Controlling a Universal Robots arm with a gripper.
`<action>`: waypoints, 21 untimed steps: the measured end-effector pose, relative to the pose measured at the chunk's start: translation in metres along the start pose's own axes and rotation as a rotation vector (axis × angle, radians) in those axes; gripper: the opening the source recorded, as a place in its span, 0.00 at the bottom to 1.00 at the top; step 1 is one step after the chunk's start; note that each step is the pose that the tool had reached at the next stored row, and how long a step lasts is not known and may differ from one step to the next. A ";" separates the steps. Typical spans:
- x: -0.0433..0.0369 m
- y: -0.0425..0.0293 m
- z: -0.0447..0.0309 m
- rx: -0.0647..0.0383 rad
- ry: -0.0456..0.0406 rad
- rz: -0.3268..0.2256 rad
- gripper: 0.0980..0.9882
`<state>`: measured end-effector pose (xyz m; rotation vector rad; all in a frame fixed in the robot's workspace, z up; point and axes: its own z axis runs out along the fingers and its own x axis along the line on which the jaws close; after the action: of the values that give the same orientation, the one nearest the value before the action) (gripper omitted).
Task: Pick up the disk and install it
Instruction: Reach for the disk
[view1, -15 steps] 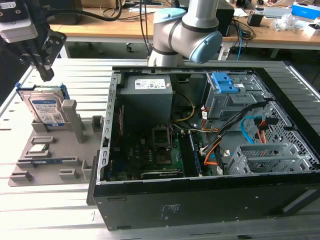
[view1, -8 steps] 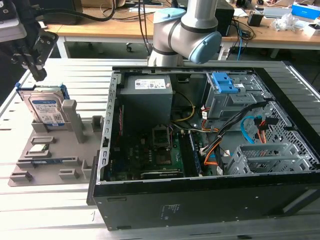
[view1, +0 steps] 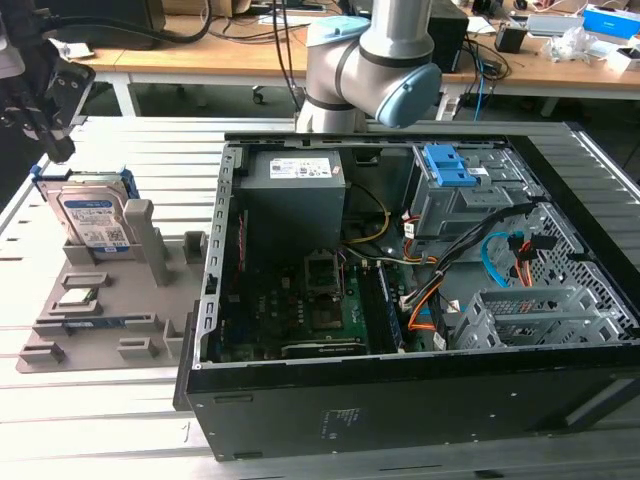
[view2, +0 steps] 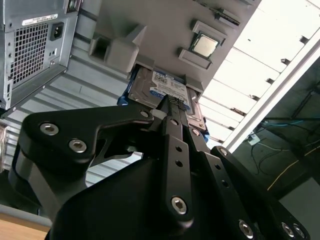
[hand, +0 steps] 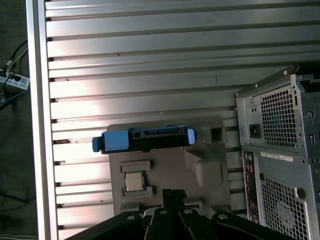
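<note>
As the disk (view1: 92, 220) stands upright, exterior view shows its label (view1: 97, 226).

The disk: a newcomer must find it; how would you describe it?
On the exterior view's left, beside the open computer case, lies a grey tray. The disk stands on edge in it: silver, white-and-blue label, blue carrier frame, unlike the flat processor chip.

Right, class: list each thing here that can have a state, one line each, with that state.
Disk: standing on edge in the grey holder, not gripped, not yet in the computer.
Gripper: hovers just above the disk, holding nothing.
Computer case: lying on its side, panel off, inside exposed.
Processor chip: lying flat in a pocket of the holder.
</note>
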<state>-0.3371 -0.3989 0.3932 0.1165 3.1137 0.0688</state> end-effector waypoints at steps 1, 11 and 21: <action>0.0027 -0.0002 -0.0001 0.000 0.0000 0.000 0.01; 0.0203 -0.0015 -0.0005 0.000 0.0000 0.000 0.01; 0.0348 -0.0011 -0.0008 0.000 0.0000 0.000 0.01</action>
<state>-0.3719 -0.3974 0.3932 0.1165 3.1137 0.0689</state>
